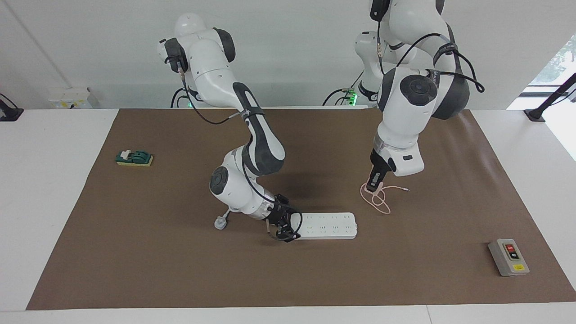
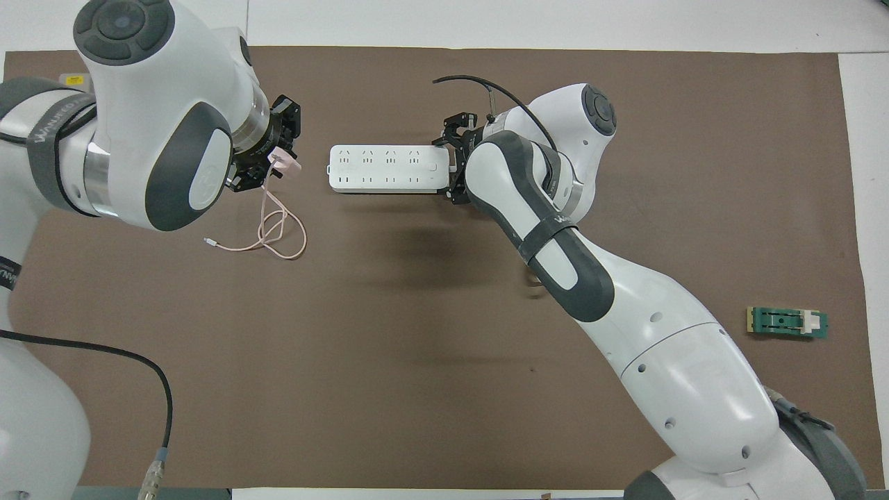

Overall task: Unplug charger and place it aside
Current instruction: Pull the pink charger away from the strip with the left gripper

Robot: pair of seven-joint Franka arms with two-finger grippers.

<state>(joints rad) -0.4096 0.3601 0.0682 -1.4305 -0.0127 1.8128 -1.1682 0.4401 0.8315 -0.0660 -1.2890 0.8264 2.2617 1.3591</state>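
Pink charger (image 2: 290,165) clamped in left end effector (image 2: 278,164), plainest overhead; right end effector (image 1: 284,226) unclear.

So the charger (image 1: 370,189) is a little pale pink cube adapter, already out of the power strip (image 1: 327,225) and held a bit apart from it, toward the left arm's end of the table. It's up above the brown mat, pinched in the left gripper (image 1: 372,186). Its thin pink cable (image 1: 380,200) trails off in a couple of loose loops on the mat, free end lying flat nearby.
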